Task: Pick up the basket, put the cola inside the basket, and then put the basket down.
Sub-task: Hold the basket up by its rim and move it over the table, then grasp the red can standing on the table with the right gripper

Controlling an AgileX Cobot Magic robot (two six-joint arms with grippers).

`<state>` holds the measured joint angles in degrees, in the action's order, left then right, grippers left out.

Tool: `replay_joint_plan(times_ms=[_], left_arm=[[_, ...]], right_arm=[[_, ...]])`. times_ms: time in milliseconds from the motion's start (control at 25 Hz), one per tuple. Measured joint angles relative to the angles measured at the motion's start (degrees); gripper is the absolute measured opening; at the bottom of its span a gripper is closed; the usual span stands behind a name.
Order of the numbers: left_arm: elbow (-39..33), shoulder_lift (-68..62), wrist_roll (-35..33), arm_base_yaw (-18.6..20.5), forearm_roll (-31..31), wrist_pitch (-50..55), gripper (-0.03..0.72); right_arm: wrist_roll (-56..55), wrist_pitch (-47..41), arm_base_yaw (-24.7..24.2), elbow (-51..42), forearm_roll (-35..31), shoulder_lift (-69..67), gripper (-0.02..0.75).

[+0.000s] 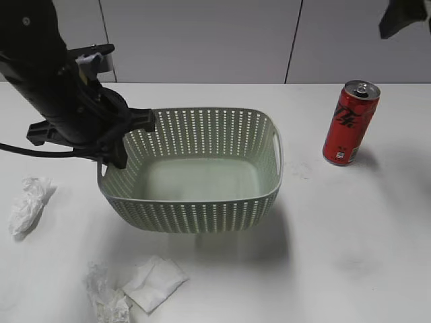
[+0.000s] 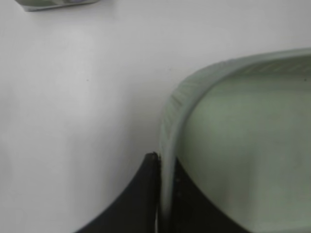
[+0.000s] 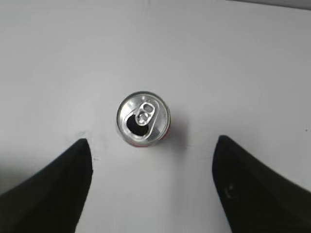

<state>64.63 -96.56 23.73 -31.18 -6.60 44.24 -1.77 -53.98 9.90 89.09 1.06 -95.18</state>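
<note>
The pale sage-green basket (image 1: 202,215) sits mid-table and is empty inside. My left gripper (image 1: 111,151) is shut on its left rim, one finger outside and one inside the wall, as the left wrist view shows (image 2: 165,165) with the basket rim (image 2: 194,82) between the fingers. A shadow lies under the basket's front; I cannot tell whether it is clear of the table. The red cola can (image 1: 350,124) stands upright at the right, apart from the basket. My right gripper (image 3: 151,145) is open high above the cola (image 3: 143,118), and only its tip shows in the exterior view (image 1: 404,17).
Crumpled white tissues lie at the left (image 1: 28,202) and in front of the basket (image 1: 151,282), with another beside it (image 1: 104,296). The white table's far edge meets a grey wall.
</note>
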Motion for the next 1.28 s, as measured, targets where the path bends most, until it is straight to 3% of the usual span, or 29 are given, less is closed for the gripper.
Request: replay_joint_plan(times_ms=[200, 680, 1080, 1280], left_arm=[[0.0, 0.0, 0.0, 0.0, -0.07, 0.21, -0.003], [0.0, 0.0, 0.02, 0.03, -0.12, 0.35, -0.003], [0.0, 0.0, 0.18, 0.07, -1.45, 0.87, -0.003], [0.0, 0.0, 0.18, 0.07, -2.06, 1.31, -0.003]], right_arm=[[0.0, -9.54, -1.56, 12.51, 0.2, -15.96, 0.585], [0.86, -13.17, -1.69, 14.55, -0.67, -22.31, 0.553], [4.44, -13.89, -1.69, 14.0, 0.07, -4.84, 0.551], [7.3, -13.74, -1.69, 5.19, -3.96, 11.24, 0.551]])
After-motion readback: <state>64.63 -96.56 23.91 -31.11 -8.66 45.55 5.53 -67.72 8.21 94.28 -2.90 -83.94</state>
